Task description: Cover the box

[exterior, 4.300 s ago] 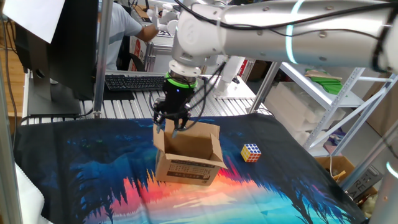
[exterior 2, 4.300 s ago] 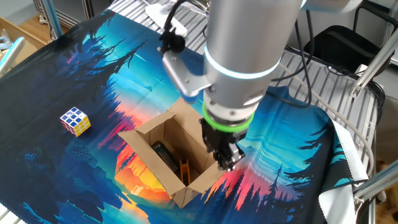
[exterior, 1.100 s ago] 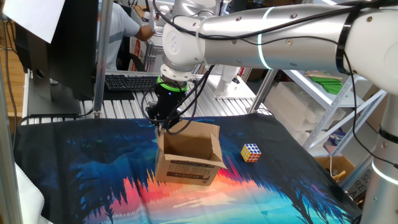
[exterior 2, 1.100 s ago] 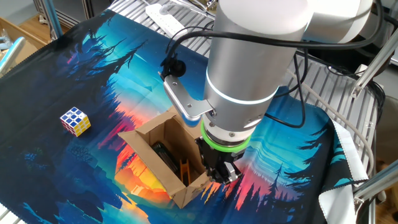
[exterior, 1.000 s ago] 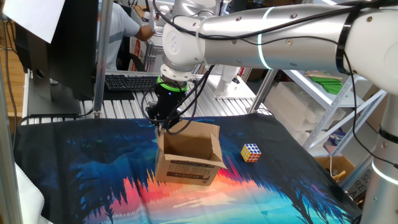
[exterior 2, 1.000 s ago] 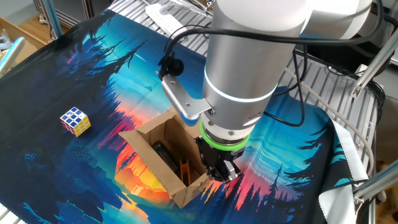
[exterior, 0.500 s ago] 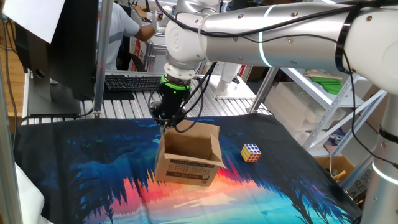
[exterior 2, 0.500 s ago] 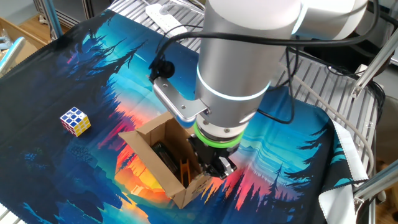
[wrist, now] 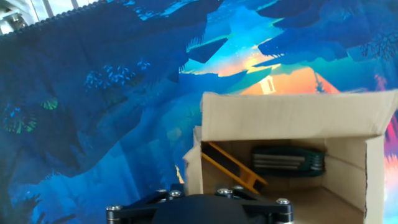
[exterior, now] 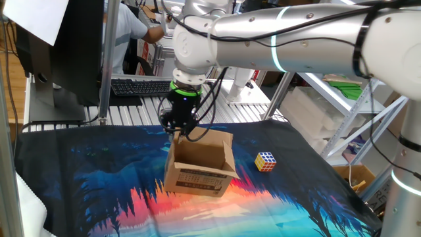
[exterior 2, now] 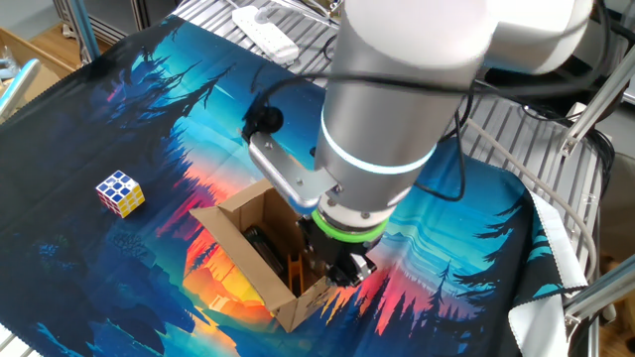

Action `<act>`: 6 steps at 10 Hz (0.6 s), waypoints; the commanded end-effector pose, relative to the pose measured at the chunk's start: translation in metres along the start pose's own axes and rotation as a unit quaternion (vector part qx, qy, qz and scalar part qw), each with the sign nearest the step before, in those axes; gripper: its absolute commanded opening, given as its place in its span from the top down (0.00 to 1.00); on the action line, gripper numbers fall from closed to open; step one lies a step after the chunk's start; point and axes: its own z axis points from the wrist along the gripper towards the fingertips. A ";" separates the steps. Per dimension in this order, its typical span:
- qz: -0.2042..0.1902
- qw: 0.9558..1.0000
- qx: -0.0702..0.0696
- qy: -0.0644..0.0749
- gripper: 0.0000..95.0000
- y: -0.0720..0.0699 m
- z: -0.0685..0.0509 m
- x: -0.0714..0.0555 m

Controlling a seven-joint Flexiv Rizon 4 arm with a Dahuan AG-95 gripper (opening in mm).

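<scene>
The box sits near the middle of the counter, on a bright forest-print cloth, its top open and the flaps still standing or splayed outward. Inside, the hand view shows a dark flat object and a yellow strip lying against the walls. The claw points down at the rear corner of the box, right at the edge of one flap; I cannot tell whether its jaws stand apart or pinch the cardboard, since the fingertips are hidden in every view.

To close this flap well, the claw should probably push it over and down toward the box's centre in an arc, low enough to crease the fold without shoving the light box along the cloth.

A Rubik's cube lies well apart from the box, clear of the work. A keyboard sits beyond the cloth. The remaining flaps look like the only obstruction.
</scene>
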 end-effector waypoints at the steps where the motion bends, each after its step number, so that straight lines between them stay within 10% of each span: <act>1: -0.011 1.000 0.001 0.004 0.40 -0.005 0.001 0.001; 6: -0.037 0.999 -0.004 0.006 0.40 -0.028 0.008 -0.004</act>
